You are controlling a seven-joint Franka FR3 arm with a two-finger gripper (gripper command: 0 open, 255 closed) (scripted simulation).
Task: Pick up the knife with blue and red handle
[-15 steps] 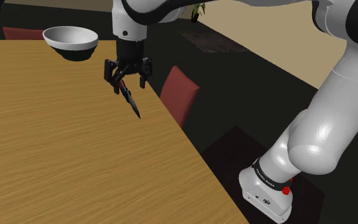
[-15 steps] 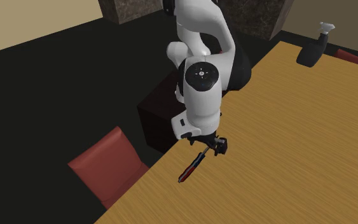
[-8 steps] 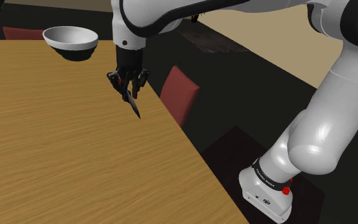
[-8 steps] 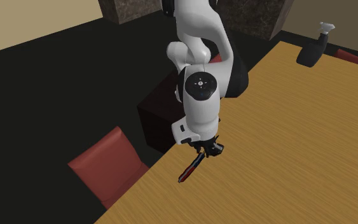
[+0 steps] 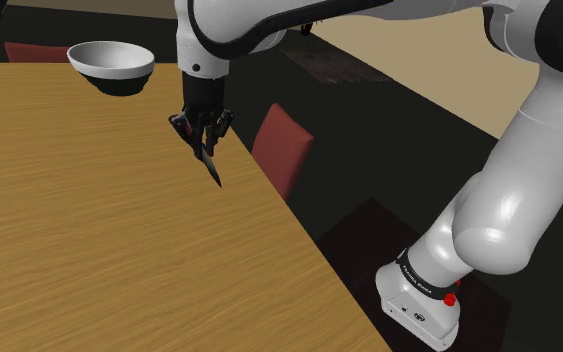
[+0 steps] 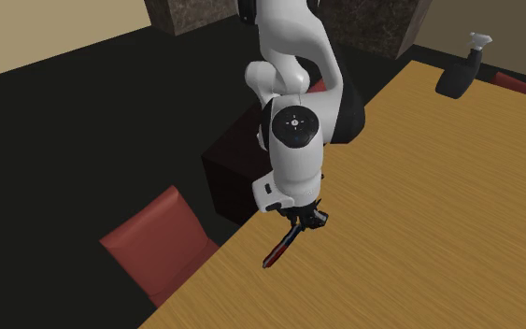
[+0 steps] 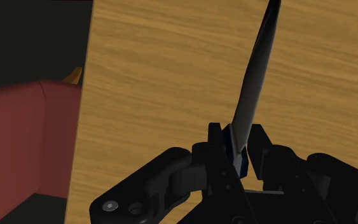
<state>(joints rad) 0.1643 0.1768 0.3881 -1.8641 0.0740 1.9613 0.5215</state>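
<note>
Wood-grained and tan, the table [image 5: 89,250] spreads across the shoulder view's left, its long edge running down toward the near right. Over that edge you see the white arm [image 5: 509,210] reach from its stand at the lower right. A dark red chair [image 5: 281,148] stands just beside the table's edge. At the table's far end you have a bowl [image 5: 111,65], white inside and dark outside, well apart from the hand. The black gripper [image 5: 205,135] hangs over the table near that edge, its fingers pinching the knife [image 5: 212,170]. The knife still lies flat on the wood, its blade reaching out from the fingertips. A blue patch shows between the fingers in the wrist view.
</note>
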